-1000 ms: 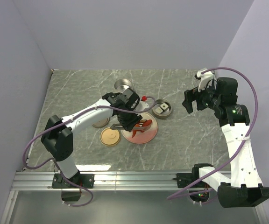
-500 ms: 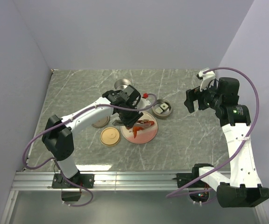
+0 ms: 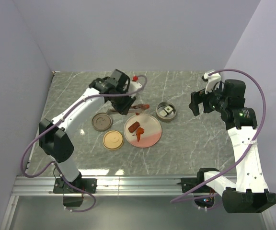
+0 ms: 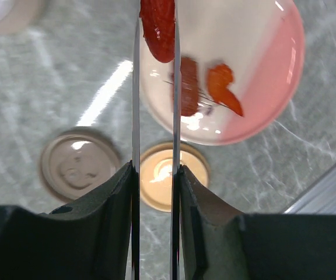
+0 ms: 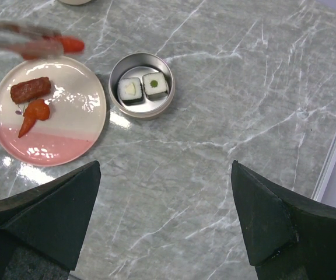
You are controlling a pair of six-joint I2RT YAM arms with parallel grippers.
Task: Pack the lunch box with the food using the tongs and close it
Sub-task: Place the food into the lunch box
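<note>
The left gripper [image 4: 154, 175] has lifted off the plate [image 3: 150, 136] and swung past its far rim. The tongs [image 4: 136, 87], squeezed narrow between its fingers, now pinch a red sausage [image 4: 159, 26] at their tips. One piece looks picked and ready for the metal tin [image 5: 113, 81] behind the plate. A second sausage [image 5: 30, 90] and the carrot [image 5: 31, 114] lie on the plate. The right gripper [image 5: 162, 221] hangs wide open and empty, well right of the plate.
</note>
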